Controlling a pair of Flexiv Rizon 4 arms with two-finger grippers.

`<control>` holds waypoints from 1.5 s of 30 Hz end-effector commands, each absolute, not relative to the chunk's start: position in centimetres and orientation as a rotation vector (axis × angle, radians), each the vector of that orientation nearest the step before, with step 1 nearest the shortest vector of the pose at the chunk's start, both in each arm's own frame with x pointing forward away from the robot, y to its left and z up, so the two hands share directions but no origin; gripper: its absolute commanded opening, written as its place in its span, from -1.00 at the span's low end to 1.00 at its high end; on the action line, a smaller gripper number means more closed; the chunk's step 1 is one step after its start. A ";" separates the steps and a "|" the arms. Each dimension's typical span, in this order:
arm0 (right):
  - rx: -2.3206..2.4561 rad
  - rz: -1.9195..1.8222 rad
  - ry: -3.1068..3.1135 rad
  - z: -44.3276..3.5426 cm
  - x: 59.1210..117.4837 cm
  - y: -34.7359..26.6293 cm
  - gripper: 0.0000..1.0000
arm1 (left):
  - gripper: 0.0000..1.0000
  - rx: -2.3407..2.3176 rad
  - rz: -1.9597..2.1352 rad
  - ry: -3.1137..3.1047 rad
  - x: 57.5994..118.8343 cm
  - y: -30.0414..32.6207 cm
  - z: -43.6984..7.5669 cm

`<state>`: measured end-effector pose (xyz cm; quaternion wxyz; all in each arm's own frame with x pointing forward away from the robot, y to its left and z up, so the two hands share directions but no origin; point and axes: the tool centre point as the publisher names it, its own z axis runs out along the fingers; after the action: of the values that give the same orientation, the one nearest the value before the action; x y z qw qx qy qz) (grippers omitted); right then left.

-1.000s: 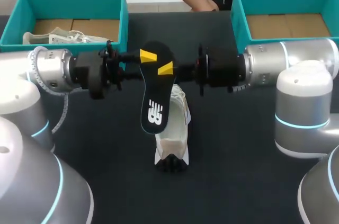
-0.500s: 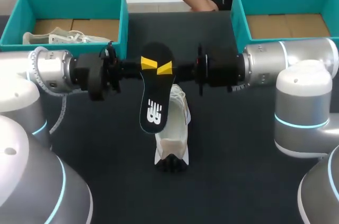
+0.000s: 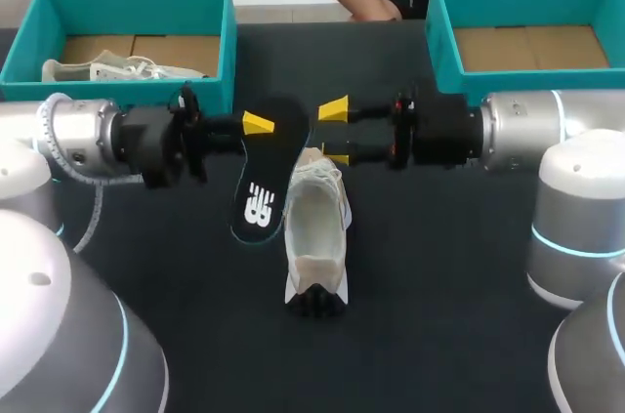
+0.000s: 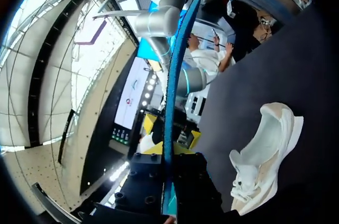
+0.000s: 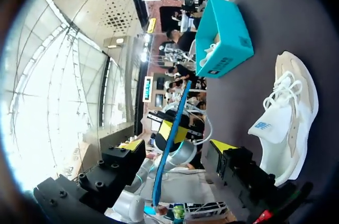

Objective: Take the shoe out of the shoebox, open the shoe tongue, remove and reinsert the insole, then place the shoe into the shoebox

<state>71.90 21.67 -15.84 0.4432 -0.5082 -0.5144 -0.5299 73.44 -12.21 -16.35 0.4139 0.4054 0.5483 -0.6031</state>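
Clamps the left gripper (image 3: pixel 256 124) on the wider end of the black insole (image 3: pixel 262 184), one yellow tip on the upper face, jaws pressed on it from both sides. Holds that insole above the table (image 3: pixel 439 286), tilted, printed face up, narrow end higher and pointing toward the near edge. Puts the narrow end just beside the left flank of the white shoe (image 3: pixel 314 227); cannot tell whether touching. From the left wrist view, shows the insole edge-on as a thin blue line running out between the two fingers, with the shoe off to one side on the dark table top.

Reaches in from the right edge with the right gripper (image 3: pixel 335 133), jaws wide apart and gripping nothing. Sets its yellow tips just beside the insole's wider end, apart from it, above the toe of the shoe. From the right wrist view, shows the insole edge-on ahead of the spread fingers, pinched by the other arm's yellow tip.

At the middle of the table: the shoe, upright on its sole, out of any box, heel toward the near edge, toe toward the far edge, opening facing up.

At the far left corner: the left shoebox (image 3: pixel 225 42), teal, with a second shoe (image 3: pixel 98 70) lying inside. At the far right corner: the right shoebox (image 3: pixel 439 42), teal, showing a brown cardboard floor.
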 end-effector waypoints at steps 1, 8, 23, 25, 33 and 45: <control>-0.968 -1.456 -1.530 -14.4 71.3 20.0 1.00 | -1.00 1.022 -1.549 1.395 72.9 -11.4 -16.4; -0.807 -1.476 -1.573 -13.8 71.1 20.1 1.00 | -1.00 1.014 -1.554 1.422 72.4 -11.4 -16.4; -0.678 -1.562 -1.907 -15.0 73.2 18.7 1.00 | -1.00 1.014 -1.554 1.422 72.4 -11.4 -16.4; -0.641 -1.590 -2.092 -15.6 74.3 17.7 1.00 | -1.00 1.014 -1.554 1.422 72.4 -11.4 -16.4; -0.278 -1.617 -2.495 -16.5 74.7 16.9 1.00 | -1.00 1.014 -1.554 1.422 72.4 -11.4 -16.4; -0.130 -1.556 -2.699 -16.5 74.3 16.4 1.00 | -1.00 1.014 -1.554 1.422 72.4 -11.4 -16.4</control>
<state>74.68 16.34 -17.11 0.1145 -0.1174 -0.8193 -0.5494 72.57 -11.37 -16.39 0.3899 0.3996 0.5595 -0.6126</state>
